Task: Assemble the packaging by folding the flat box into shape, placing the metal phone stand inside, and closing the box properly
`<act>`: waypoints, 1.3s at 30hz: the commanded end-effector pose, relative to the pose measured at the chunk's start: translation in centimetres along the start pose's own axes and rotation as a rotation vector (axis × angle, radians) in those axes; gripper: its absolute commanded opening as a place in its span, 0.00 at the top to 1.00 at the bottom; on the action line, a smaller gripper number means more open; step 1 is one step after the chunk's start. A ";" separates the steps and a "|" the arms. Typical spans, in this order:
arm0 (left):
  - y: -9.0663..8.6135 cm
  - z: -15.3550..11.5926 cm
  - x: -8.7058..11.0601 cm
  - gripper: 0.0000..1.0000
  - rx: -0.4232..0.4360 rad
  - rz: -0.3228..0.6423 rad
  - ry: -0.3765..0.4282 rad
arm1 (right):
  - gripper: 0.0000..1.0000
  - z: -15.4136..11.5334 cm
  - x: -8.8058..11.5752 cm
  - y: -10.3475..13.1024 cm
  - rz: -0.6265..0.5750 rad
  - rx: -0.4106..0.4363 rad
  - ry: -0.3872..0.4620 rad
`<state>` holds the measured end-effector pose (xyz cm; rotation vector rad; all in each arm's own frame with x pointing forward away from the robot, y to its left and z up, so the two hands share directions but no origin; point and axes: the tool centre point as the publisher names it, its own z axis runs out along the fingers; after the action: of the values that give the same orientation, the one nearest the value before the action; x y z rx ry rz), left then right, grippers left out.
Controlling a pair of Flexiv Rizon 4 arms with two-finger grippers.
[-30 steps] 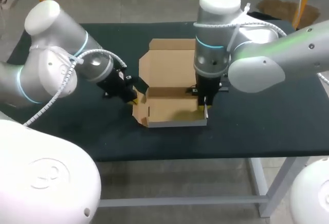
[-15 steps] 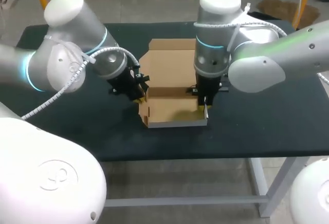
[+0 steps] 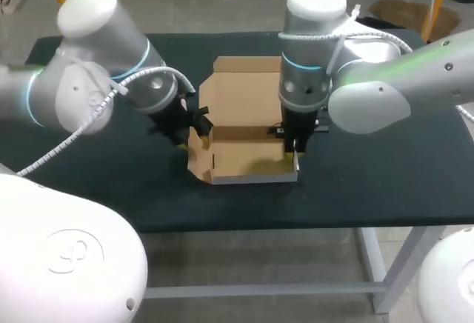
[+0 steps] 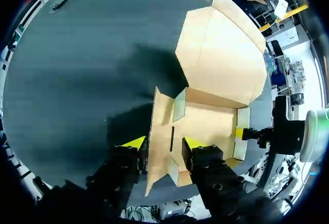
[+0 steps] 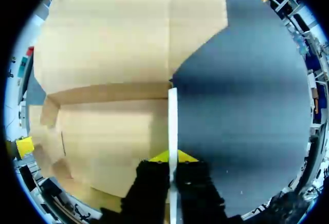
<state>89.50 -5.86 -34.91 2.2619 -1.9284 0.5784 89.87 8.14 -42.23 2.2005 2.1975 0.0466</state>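
Folding step. The right gripper (image 5: 172, 156) pinches the right wall (image 5: 172, 121) of the brown cardboard box (image 3: 248, 158) upright. The left gripper (image 4: 164, 143), parted, straddles the left wall (image 4: 158, 126). Next: raise it square.

The left arm (image 3: 81, 93) and right arm (image 3: 370, 93) are rounded silver-grey housings with white end caps and thin cyan rings at the joints. A white ribbed conduit (image 3: 81, 134) loops outside the left. The left end effector (image 4: 164, 142) and right end effector (image 5: 172, 157) are black, seemingly matte, with yellow tips.
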 end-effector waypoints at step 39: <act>1.4 2.9 -7.0 1.00 -0.145 0.041 0.649 | 1.00 -0.1 0.1 0.0 0.000 0.003 -0.003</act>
<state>87.52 -0.39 -39.80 1.6840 -1.6233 0.9891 89.87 8.15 -42.23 2.2005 2.1974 0.0464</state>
